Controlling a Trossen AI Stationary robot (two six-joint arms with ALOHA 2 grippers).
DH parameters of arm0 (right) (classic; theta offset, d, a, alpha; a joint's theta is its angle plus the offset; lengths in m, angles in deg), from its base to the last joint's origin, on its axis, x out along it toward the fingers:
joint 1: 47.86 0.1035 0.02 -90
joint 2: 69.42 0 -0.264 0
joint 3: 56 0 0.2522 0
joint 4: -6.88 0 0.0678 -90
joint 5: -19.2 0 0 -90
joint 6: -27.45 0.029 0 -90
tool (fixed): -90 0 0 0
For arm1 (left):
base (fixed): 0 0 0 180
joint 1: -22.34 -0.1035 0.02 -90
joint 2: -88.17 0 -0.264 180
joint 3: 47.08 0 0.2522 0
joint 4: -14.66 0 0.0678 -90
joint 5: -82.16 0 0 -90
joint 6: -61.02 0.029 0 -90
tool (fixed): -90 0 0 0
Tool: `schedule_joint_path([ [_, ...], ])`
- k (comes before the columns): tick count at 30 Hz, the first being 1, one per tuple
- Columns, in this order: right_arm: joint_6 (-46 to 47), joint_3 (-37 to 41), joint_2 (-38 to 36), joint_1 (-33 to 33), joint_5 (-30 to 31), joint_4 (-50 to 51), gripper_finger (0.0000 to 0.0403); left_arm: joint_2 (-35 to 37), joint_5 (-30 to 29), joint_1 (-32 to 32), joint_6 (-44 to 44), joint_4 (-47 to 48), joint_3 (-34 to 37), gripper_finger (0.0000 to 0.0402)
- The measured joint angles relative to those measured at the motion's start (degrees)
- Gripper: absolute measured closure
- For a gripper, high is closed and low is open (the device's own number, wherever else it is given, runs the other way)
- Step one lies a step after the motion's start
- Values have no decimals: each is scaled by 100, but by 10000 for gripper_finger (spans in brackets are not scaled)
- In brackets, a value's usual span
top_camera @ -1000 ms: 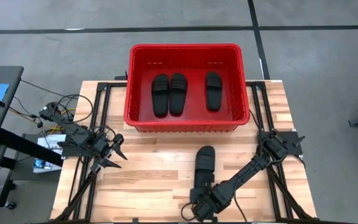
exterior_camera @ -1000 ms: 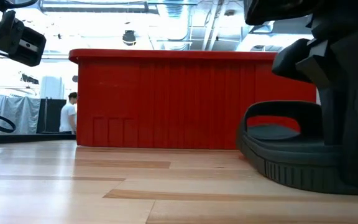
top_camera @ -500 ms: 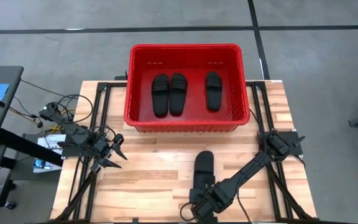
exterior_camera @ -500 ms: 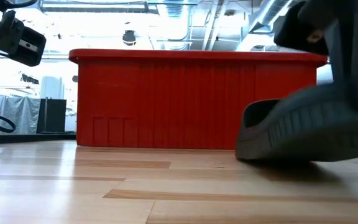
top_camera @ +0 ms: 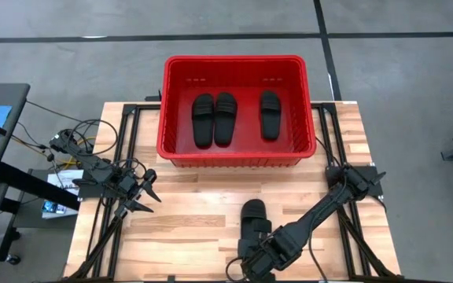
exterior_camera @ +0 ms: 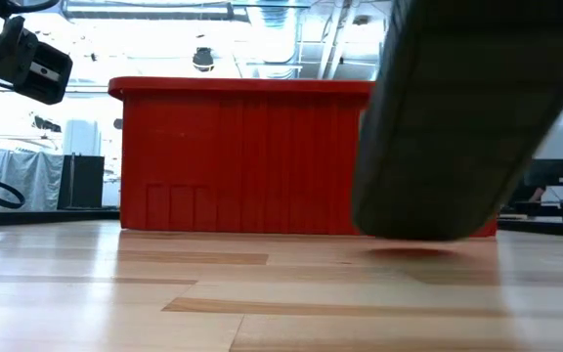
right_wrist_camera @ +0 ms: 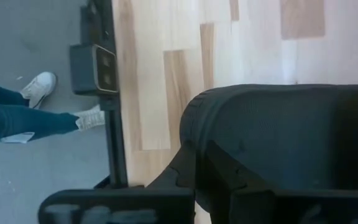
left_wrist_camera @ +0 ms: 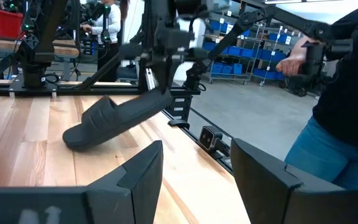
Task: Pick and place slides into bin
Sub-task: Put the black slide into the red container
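Three black slides (top_camera: 224, 118) lie on their soles in the red bin (top_camera: 234, 156) at the table's far edge. A fourth black slide (top_camera: 252, 216) is held by my right gripper (top_camera: 258, 253) above the table's near middle. It fills the right of the low view (exterior_camera: 457, 117), and the left wrist view (left_wrist_camera: 114, 118) shows it tilted. My left gripper (top_camera: 149, 189) is open and empty at the table's left side; its fingers stand apart in its own wrist view (left_wrist_camera: 194, 174). My right gripper holds the slide by its near end (right_wrist_camera: 194, 134), pinched between the two fingers, which come from above. The gripper itself hides the exact place of contact. The slide is lifted clear of the table and tilted, its far end (left_wrist_camera: 73, 137) lowest and pointing toward the bin.
Bare wooden tabletop (top_camera: 187, 228) lies between the held slide and the bin. Black frame rails (top_camera: 124, 157) run along both table sides. A person (left_wrist_camera: 347, 99) stands beyond the table's right side, and a person's feet in white shoes (right_wrist_camera: 48, 93) are on the floor beside the table.
My right gripper has risen with the slide's near end. The slide lay flat on the table a second ago. Its near end came up first while the far end stayed down, and now it hangs tilted and clear, a little closer to the near edge.
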Motion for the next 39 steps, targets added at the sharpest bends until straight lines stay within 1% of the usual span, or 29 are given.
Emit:
schedule_joint_path([
  [9,-233,-1112,-4,0,36,895,403,0,0,-1,0,2,0,223],
  [19,-602,-2519,-28,39,58,1317,403,0,0,0,0,1,0,223],
  [21,-699,-2438,-193,38,76,1045,403,0,-2,-2,0,0,0,223],
  [24,-744,-2469,-415,63,241,1050,402,2,-2,0,0,0,0,223],
  [34,-1236,-2503,-1113,72,1294,1011,402,1,-1,-1,0,2,-1,223],
  [39,-1657,-2503,-1397,-22,1756,1014,402,2,0,0,0,2,0,223],
])
